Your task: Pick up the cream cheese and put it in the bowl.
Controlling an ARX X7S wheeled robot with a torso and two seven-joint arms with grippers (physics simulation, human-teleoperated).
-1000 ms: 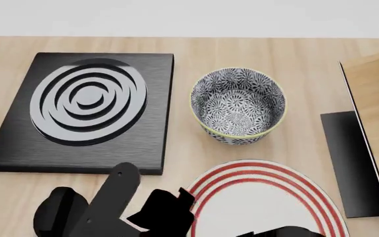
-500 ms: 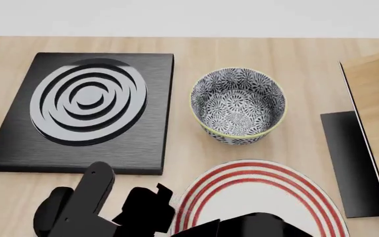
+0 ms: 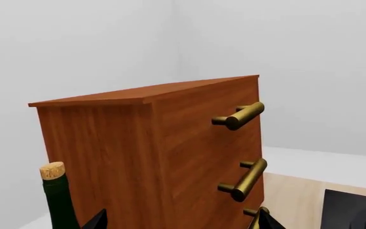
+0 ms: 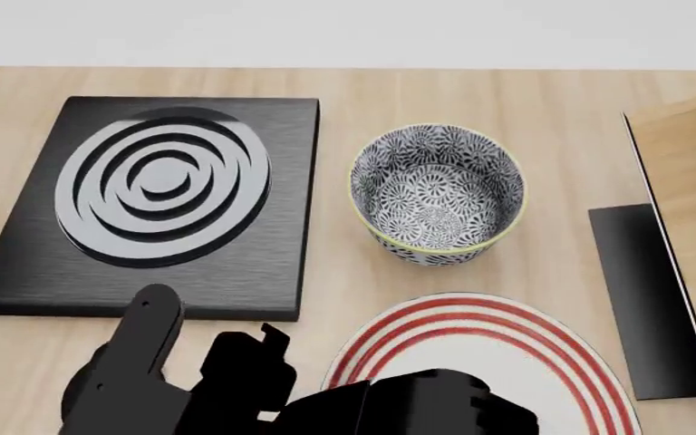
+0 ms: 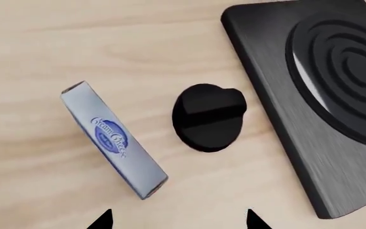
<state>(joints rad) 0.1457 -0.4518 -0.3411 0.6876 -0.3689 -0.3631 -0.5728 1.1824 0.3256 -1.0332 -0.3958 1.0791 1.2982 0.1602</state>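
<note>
The cream cheese [image 5: 114, 138] is a small, long, pale blue-grey box with a dark blue oval and white curly writing on it. In the right wrist view it is lying flat on the wooden table [image 5: 75, 43], turned at a slant, and nothing is touching it. Just beside it a round black knob [image 5: 208, 117] is sitting, and past the knob a black stove plate [image 5: 310, 114] with ring shapes is lying. The right hand [image 5: 177, 220] is hanging over the box with its two tips spread wide apart.

In the head view the bowl [image 4: 438, 193], black and white with flowers and a thin yellow-green rim, is standing next to the stove plate. A white plate [image 4: 493, 362] with red rings is lying near the bowl.

The left hand [image 3: 177, 220] is pointing at a brown wooden cabinet [image 3: 164, 152] with gold handles and a green bottle [image 3: 59, 195] with a cork, its tips far apart.
</note>
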